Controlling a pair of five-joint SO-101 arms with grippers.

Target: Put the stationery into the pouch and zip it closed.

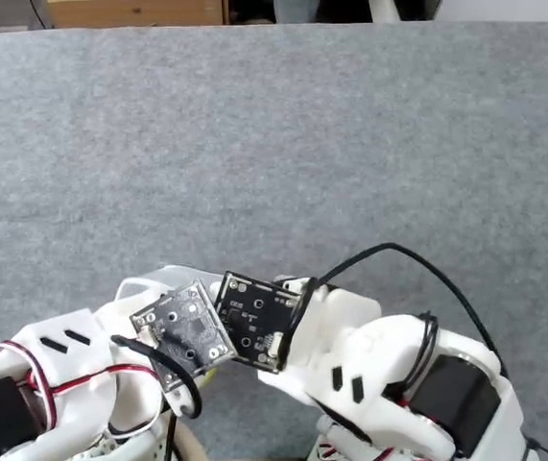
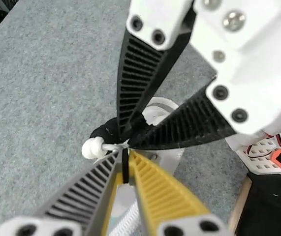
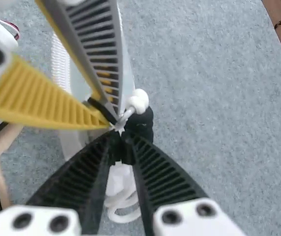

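Note:
Both grippers meet tip to tip over the near table edge. My left gripper (image 2: 124,163), with grey and yellow fingers, is shut on a thin black strip of the white pouch (image 2: 162,110). My right gripper (image 3: 121,142), with black fingers, is shut right beside it, where the zipper pull (image 3: 126,115) with its white bead (image 3: 140,101) joins the pouch. A black lump (image 3: 141,125) sits against the tips. From the left wrist the right gripper (image 2: 130,137) and the bead (image 2: 92,147) show. Seen from above, the left arm (image 1: 62,355) and right arm (image 1: 369,346) cover the pouch.
Grey felt table cover (image 1: 274,144) stretches wide and bare beyond the arms. A wooden edge (image 1: 130,12) runs along the far side. A white cord loop (image 3: 120,209) hangs under the pouch. The arm bases with cables (image 2: 273,152) crowd the near edge.

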